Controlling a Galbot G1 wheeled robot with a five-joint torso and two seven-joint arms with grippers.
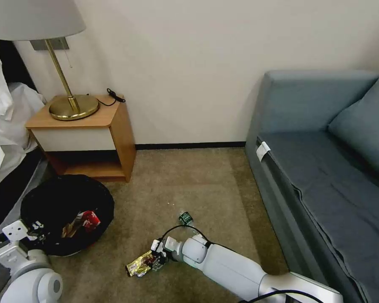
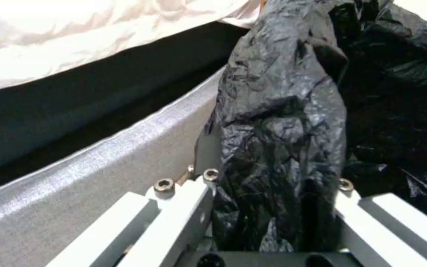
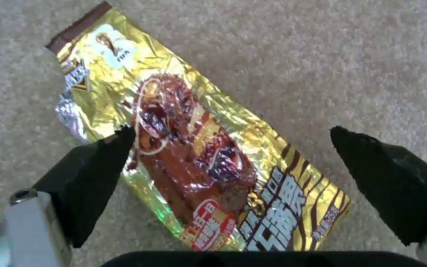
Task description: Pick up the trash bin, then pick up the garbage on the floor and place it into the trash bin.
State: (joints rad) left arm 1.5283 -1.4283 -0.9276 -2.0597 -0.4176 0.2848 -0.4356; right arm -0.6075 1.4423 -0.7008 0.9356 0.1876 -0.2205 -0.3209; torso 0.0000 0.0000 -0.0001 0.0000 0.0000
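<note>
Your right gripper [image 3: 233,148] hangs wide open straight over the gold wrapper [image 3: 194,148] on the carpet, its length running slantwise between the fingers; your left gripper [image 2: 272,207] clamps the trash bin [image 1: 67,212].

Beige carpet [image 1: 189,181], cream wall [image 1: 189,54], grey sofa [image 1: 324,160], wooden nightstand [image 1: 92,130], brass lamp [image 1: 67,84].
</note>
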